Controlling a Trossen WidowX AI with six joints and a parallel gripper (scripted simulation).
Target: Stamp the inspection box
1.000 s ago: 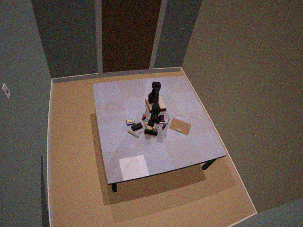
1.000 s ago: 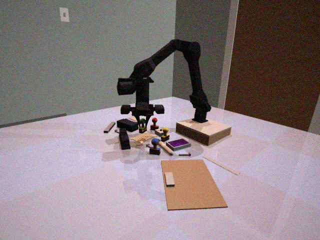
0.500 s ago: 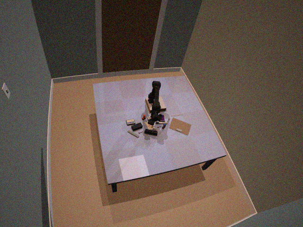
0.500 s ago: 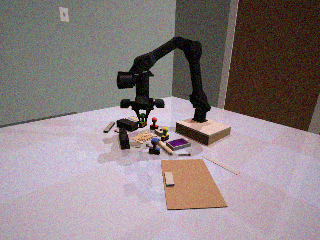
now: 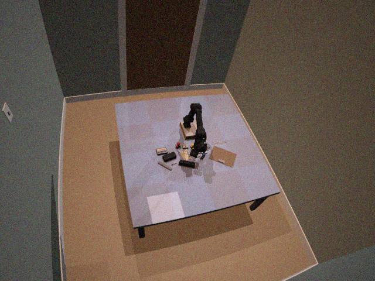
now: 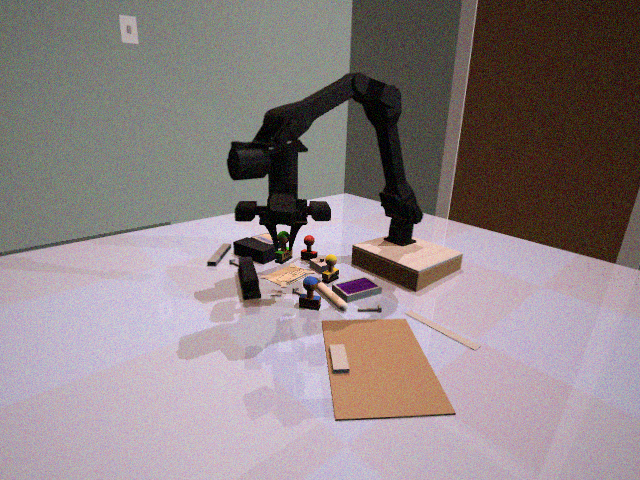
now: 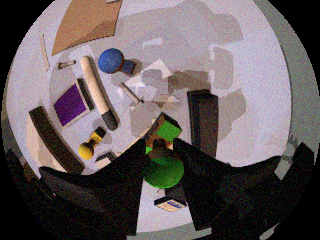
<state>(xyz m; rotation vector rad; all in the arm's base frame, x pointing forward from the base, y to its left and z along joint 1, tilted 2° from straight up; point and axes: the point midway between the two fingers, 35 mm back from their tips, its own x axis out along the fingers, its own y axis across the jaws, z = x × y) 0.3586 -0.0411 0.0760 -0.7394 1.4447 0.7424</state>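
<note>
The gripper (image 6: 284,246) (image 7: 159,143) is clamped on the green stamp (image 6: 282,252) (image 7: 163,170), its fingertips on either side of the stamp below its round knob. The stamp hangs upright above the table (image 5: 224,181) (image 6: 155,403).

The card (image 5: 184,154) (image 6: 287,275) lies on the table near the green stamp. It carries dark printed marks and lines, too small and blurred to read, and I cannot tell whether a print stands inside its box. No lettering can be made out on the green stamp either, so its wording cannot be told.

The ink pad (image 6: 356,288) (image 7: 70,104), purple in its open case, sits beside a pale rod with a dark end (image 6: 331,296) (image 7: 98,92). Near it stand a yellow stamp (image 6: 330,268) (image 7: 90,146) and a blue stamp (image 6: 310,293) (image 7: 114,61); a red stamp (image 5: 177,145) (image 6: 309,248) stands farther back. None of these shows readable writing.

A small framed label (image 5: 161,150) (image 7: 170,204) bears a blue band and marks that are too blurred to read. The brown board (image 5: 223,156) (image 6: 385,372) has a pale block (image 5: 221,161) (image 6: 339,358) on it, with no legible brand.
</note>
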